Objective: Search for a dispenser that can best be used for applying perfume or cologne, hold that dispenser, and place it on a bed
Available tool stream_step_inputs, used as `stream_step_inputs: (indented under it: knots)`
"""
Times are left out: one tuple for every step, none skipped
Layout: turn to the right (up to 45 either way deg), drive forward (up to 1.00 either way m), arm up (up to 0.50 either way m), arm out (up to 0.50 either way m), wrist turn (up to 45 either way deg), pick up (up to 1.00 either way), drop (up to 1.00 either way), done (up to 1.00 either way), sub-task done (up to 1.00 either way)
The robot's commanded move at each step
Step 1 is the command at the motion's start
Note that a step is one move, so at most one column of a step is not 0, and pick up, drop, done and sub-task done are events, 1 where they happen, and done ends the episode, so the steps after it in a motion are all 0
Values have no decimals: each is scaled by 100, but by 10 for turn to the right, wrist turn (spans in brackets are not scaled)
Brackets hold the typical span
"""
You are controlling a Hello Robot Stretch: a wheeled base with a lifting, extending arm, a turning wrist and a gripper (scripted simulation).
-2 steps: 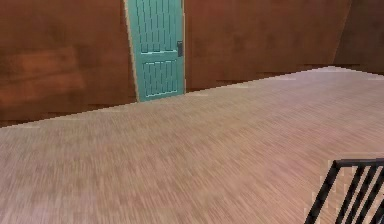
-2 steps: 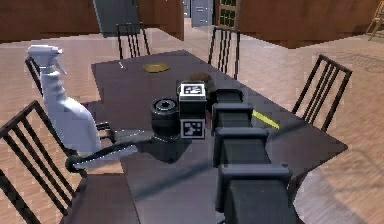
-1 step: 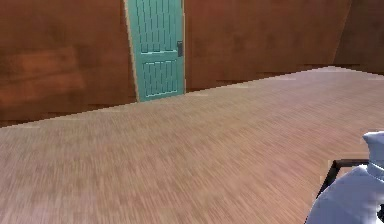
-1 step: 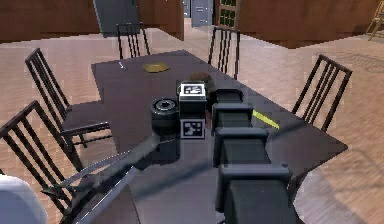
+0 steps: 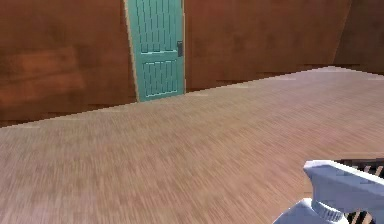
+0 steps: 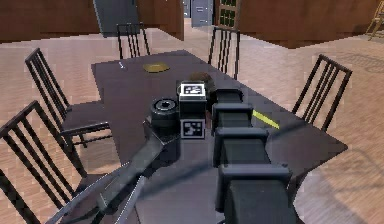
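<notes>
The arm [image 6: 238,150] rises as a dark square bar from the bottom edge of the arm side view, over a dark dining table [image 6: 120,95]. Two white marker squares [image 6: 192,110] stand at its far end. Left of them is the gripper's dark body, and its thin grey fingers [image 6: 135,175] slant down toward the table's near left edge. The gripper [image 6: 118,192] ends there against the table edge and floor, and I cannot tell whether it holds anything. On the table lie a flat yellowish plate [image 6: 155,68], a dark low object [image 6: 200,78] and a thin yellow stick [image 6: 265,118].
Several dark slatted chairs [image 6: 45,85] ring the table, on a wooden floor. In the forward view a teal door [image 5: 158,48] stands in a brown wall across a wide wooden floor [image 5: 150,150]. A grey-white object [image 5: 335,195] and dark chair slats [image 5: 362,165] sit at that view's bottom right.
</notes>
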Motion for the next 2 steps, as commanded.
stream_step_inputs:
  knots:
    - [0,0,0,-12,0,0,0,0,0]
    - [-450,0,0,0,0,0,0,0,0]
